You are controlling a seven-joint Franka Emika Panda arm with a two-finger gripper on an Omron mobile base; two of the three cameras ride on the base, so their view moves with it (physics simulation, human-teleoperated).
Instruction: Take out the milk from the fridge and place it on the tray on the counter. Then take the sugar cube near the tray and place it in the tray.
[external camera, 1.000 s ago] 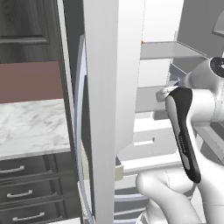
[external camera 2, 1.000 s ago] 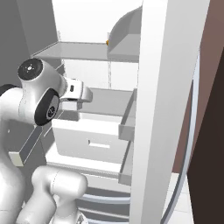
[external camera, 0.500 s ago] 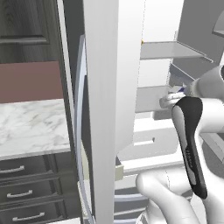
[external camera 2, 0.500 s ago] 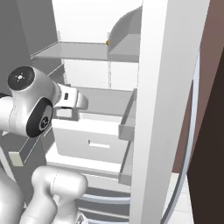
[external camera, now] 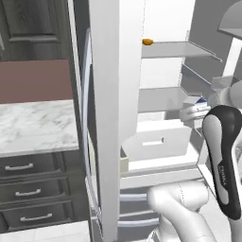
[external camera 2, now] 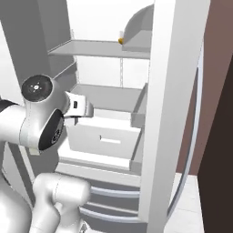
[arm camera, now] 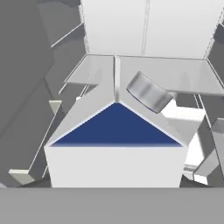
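Observation:
The milk [arm camera: 116, 148] fills the lower middle of the hand view: a white carton with a blue gable face and a grey round cap. It sits right at my gripper, whose fingertips are hidden. In the left base view my gripper [external camera: 194, 112] hangs in front of the fridge's [external camera: 113, 94] middle shelf, with the carton's blue and white top [external camera: 199, 100] at its end. The right base view shows the hand [external camera 2: 82, 107] at the fridge's [external camera 2: 173, 91] left side. The tray and the sugar cube are out of view.
The fridge door [external camera: 92, 142] stands open between me and the marble counter [external camera: 33, 127] with its dark drawers. A small orange thing [external camera: 147, 41] lies on the upper shelf. A white drawer [external camera 2: 107, 136] sits below the middle shelf. My own arm [external camera: 224, 160] rises close on the right.
My arm has drawn back from the fridge shelf and sunk a little, taking the carton with it. The fridge and its shelves have not moved.

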